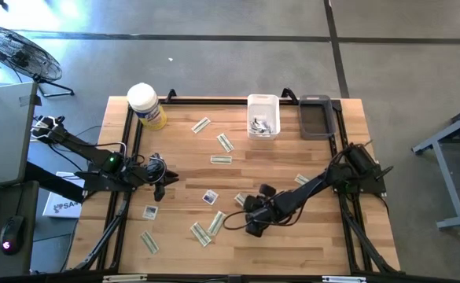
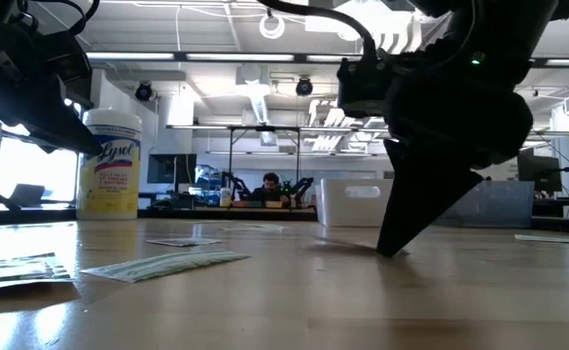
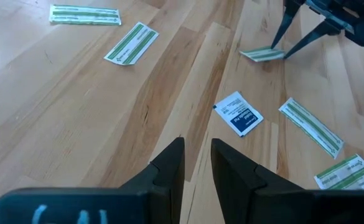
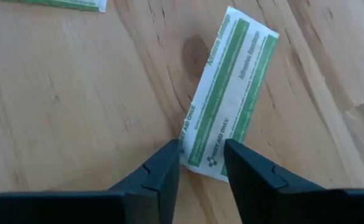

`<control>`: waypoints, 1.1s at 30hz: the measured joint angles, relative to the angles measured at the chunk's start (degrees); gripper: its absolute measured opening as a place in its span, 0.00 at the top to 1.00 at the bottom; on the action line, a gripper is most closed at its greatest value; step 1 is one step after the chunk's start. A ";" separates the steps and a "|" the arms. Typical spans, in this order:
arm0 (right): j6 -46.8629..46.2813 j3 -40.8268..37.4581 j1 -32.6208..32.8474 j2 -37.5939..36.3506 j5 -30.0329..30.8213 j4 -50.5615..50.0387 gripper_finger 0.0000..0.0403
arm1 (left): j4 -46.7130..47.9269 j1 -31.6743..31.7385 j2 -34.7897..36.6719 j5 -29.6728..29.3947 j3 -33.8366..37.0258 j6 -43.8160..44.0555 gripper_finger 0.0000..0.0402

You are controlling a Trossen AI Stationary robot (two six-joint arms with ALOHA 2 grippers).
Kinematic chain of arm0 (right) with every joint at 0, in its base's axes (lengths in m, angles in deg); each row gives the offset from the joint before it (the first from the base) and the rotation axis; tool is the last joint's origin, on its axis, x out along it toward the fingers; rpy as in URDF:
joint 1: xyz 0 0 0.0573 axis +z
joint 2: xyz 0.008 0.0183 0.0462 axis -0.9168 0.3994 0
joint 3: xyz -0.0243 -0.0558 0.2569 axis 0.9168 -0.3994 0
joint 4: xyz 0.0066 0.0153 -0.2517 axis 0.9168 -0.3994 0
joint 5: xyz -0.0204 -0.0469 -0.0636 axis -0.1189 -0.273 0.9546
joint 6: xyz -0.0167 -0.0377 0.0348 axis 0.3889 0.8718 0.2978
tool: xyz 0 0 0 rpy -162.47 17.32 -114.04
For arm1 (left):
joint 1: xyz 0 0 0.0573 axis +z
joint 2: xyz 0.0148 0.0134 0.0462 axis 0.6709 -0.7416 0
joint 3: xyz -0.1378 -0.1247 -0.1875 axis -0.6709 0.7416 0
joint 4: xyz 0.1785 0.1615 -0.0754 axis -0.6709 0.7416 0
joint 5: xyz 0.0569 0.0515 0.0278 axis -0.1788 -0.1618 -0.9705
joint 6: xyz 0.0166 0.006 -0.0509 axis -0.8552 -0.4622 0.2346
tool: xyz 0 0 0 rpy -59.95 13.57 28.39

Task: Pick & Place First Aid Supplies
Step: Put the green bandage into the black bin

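Observation:
The first aid supplies lie scattered flat on the wooden table [image 1: 292, 251]: green-and-white strips [image 1: 221, 159] and square white packets with blue marks [image 3: 239, 113]. My right gripper [image 4: 202, 155] points steeply down at mid-table, open. Its tips are at the table, either side of one end of a green-and-white strip [image 4: 231, 87]. The left wrist view shows the same strip [image 3: 262, 55] lying by those tips. My left gripper [image 3: 198, 152] hangs above the table's left part, a narrow gap between its fingers and nothing in it. My right gripper comes from above at a slant. Its fingers [image 4: 163, 165] stand across the strip's near end [image 4: 201, 157], one at each long edge. I cannot tell whether they touch it. The strip lies flat on the table.
A yellow tub with a white lid [image 1: 146, 106] stands at the far left corner. A white bin [image 1: 263, 115] and a grey tray [image 1: 316, 116] sit along the far edge. More strips [image 1: 201, 233] lie toward the near edge. A person sits in the room beyond [image 2: 269, 185].

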 joint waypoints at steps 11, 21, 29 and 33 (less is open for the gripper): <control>0.12 -0.11 -1.24 -0.05 0.60 0.44 0.83 | 0.00 0.00 0.00 -0.01 0.00 0.00 0.81; -0.19 -0.45 -2.09 -2.39 1.99 0.22 0.96 | -0.04 -0.02 0.00 0.03 0.00 0.02 0.81; -2.08 -0.37 -3.67 -7.15 3.10 -3.72 0.99 | -0.09 -0.01 0.00 4.15 0.00 0.39 0.81; -7.02 -0.37 -4.89 -13.70 7.75 -14.75 0.99 | -0.08 0.00 0.00 7.85 0.00 0.28 0.81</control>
